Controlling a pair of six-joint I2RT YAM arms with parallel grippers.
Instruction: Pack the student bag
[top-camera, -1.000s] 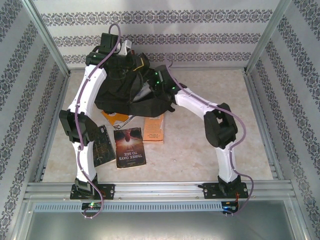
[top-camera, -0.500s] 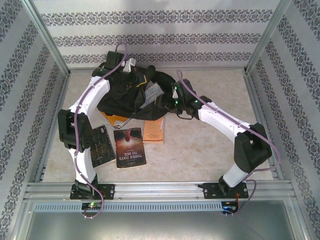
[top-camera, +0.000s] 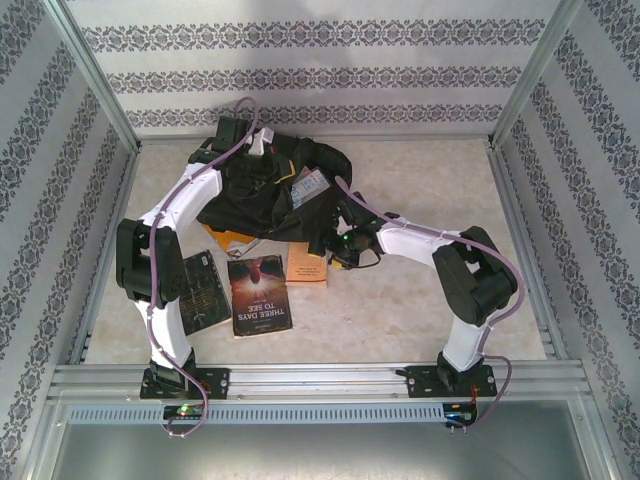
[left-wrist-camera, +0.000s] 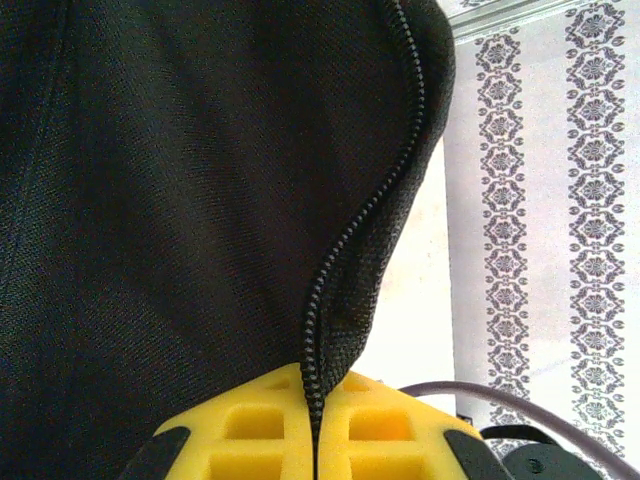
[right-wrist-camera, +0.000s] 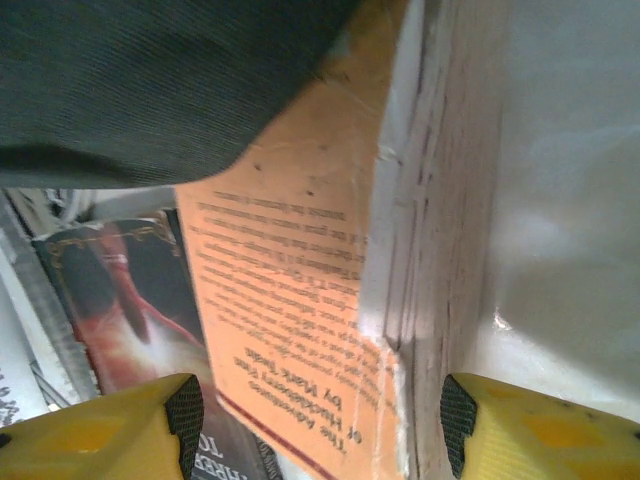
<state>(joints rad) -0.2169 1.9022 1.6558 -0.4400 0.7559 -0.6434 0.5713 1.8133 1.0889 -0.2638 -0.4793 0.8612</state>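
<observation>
Fabric of the student bag (top-camera: 250, 195) hides the far end of the orange book (right-wrist-camera: 290, 270). Since a second ago the right pincer (right-wrist-camera: 320, 415) has dropped from the bag's right side to that book. It stands wide astride the book, just off the bag's near edge. The left pincer (left-wrist-camera: 315, 400) is clamped on the bag's zipper seam, at the far side of the desk (top-camera: 420, 300).

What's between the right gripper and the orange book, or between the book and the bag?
Nothing visible at the right gripper: its open jaws straddle the orange book. The bag drapes over the book's far end, so it likely must slide out first. The left gripper pinches the bag's zipper edge.
</observation>
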